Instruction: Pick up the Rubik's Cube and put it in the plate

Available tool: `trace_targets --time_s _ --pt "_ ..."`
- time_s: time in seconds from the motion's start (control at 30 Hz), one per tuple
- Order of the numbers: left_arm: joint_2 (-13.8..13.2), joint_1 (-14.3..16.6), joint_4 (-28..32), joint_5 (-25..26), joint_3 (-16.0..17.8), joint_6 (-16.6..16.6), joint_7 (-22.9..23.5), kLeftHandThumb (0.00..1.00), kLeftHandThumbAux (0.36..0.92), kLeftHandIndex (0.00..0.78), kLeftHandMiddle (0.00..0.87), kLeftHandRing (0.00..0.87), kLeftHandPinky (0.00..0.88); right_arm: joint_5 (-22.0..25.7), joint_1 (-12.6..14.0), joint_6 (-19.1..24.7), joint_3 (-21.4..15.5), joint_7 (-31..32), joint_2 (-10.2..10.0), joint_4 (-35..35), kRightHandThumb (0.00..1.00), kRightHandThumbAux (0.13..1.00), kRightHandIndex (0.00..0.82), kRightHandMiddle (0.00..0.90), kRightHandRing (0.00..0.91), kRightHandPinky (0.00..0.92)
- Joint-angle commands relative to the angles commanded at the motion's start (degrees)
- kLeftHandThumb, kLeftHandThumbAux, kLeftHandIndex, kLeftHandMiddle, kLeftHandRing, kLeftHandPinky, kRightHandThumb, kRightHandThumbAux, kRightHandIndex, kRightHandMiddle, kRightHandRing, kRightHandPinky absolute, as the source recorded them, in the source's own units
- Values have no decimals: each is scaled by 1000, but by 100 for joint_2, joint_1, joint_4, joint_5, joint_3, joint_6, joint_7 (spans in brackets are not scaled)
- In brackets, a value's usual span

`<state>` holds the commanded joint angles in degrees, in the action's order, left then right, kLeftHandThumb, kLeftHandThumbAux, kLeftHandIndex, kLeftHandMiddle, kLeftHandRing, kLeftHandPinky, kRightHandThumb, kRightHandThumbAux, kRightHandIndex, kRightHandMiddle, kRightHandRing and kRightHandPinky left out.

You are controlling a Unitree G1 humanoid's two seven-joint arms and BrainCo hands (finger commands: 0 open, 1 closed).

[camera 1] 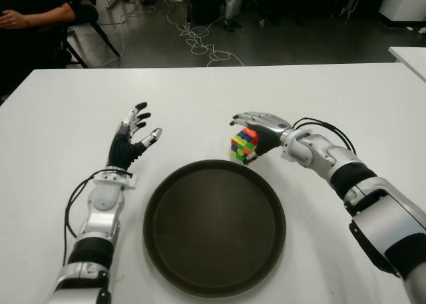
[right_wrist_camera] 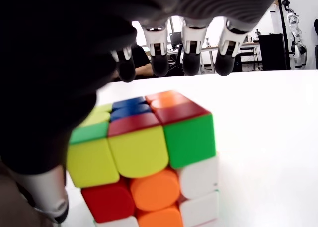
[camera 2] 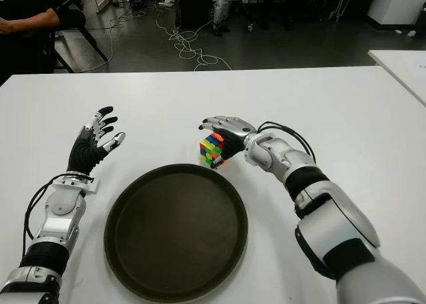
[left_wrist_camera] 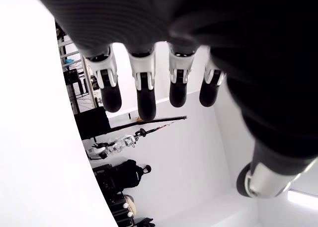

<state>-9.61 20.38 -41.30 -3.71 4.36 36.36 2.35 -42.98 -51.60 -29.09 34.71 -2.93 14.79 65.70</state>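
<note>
The Rubik's Cube (camera 1: 243,145) stands on the white table (camera 1: 333,91), just beyond the far rim of the round dark plate (camera 1: 214,231). My right hand (camera 1: 263,126) arches over the cube from the right. In the right wrist view its fingers (right_wrist_camera: 191,48) stretch out above and past the cube (right_wrist_camera: 144,152) without curling onto it, and the thumb (right_wrist_camera: 44,187) stands beside the cube's lower edge. Left of the plate, my left hand (camera 1: 133,136) is raised with its fingers (left_wrist_camera: 141,88) spread and nothing in it.
A seated person (camera 1: 33,14) shows at the far left behind the table. Loose cables (camera 1: 200,41) lie on the dark floor beyond. The corner of another white table (camera 1: 409,54) shows at the right.
</note>
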Motion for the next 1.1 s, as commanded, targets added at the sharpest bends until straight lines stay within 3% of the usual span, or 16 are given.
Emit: trace_targets --time_s 0.37,1.1 --pt "-27 40 -132 -153 -39 201 -178 34 707 62 95 106 125 21 -2 19 19 -20 -29 54 0 713 0 0 22 77" --pt "-60 117 -423 -138 -35 537 -128 13 716 68 99 99 96 19 -5 -99 108 -64 -64 152 0 721 3 16 52 86"
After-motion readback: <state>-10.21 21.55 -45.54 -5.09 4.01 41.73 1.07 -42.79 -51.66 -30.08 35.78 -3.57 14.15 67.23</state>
